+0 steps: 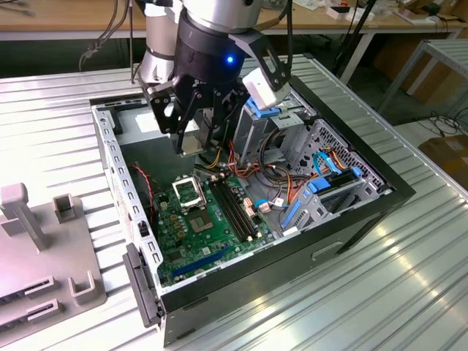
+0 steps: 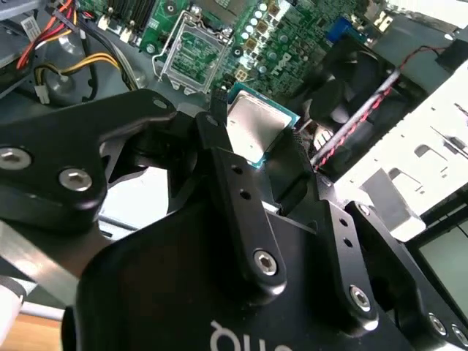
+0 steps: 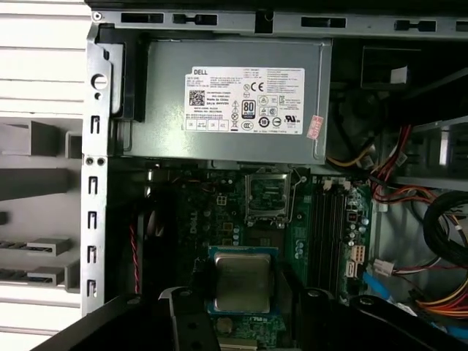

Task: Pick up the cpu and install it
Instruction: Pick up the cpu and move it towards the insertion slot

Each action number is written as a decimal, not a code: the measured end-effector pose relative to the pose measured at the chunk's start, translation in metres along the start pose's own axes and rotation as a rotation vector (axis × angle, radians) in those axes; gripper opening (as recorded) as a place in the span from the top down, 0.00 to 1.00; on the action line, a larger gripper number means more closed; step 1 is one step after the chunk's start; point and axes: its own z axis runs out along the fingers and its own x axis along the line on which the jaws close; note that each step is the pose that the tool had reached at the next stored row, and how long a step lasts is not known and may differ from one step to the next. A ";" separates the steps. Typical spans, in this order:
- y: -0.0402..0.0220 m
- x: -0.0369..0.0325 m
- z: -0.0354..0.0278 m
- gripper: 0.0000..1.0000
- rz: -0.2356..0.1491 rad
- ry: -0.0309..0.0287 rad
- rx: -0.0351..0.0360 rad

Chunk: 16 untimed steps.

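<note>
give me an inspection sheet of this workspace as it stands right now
surface: ribbed metal table with an open computer case lying on it
job's things: cpu held above the motherboard, apart from the socket, which looks empty
clutter: grey fixture blocks at the exterior view's left
grippers: gripper shut on the cpu, fingers on two opposite edges
cables: red and orange wire bundle and blue cable inside the case
surroundings: wooden bench behind; cardboard box at the exterior view's right
</note>
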 end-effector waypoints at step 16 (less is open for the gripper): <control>-0.0017 -0.0350 0.0082 0.53 0.000 0.0001 0.0003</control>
